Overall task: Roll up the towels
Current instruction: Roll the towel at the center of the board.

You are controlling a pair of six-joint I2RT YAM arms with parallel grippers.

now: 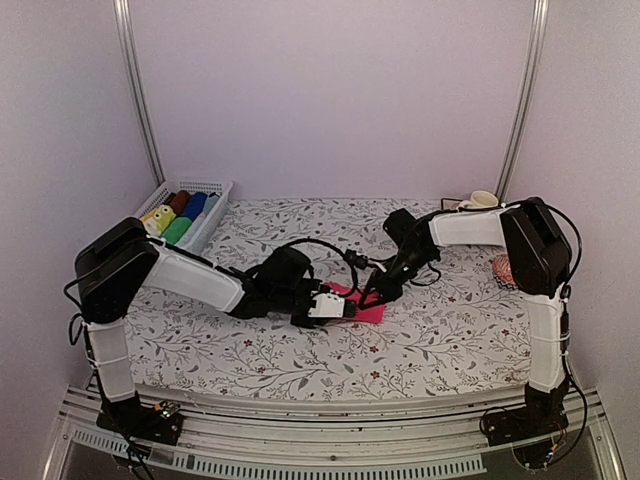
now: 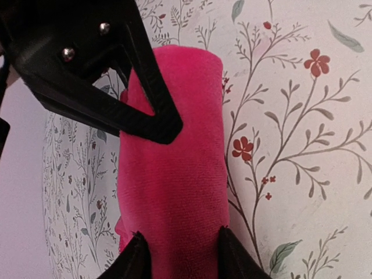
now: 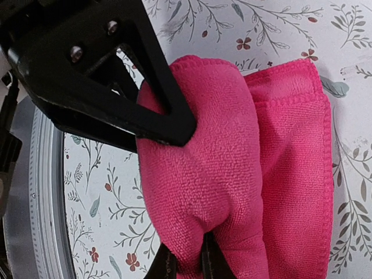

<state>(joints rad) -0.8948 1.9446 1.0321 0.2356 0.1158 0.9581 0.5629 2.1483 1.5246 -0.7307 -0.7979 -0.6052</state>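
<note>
Pink towel (image 1: 365, 310) is located mid-table (image 1: 300, 360), partly rolled, with a flat flap laid out beside the roll. Left gripper (image 2: 183, 256) is set across the roll, fingers pressed against both its sides. Right gripper (image 3: 187, 258) is pinched nearly shut on a bunched fold at the roll's end. For a clean roll, both ends should be turned together over the flap, layers kept tight and edges kept aligned so coning is avoided. The bunched fold is best flattened first.
</note>
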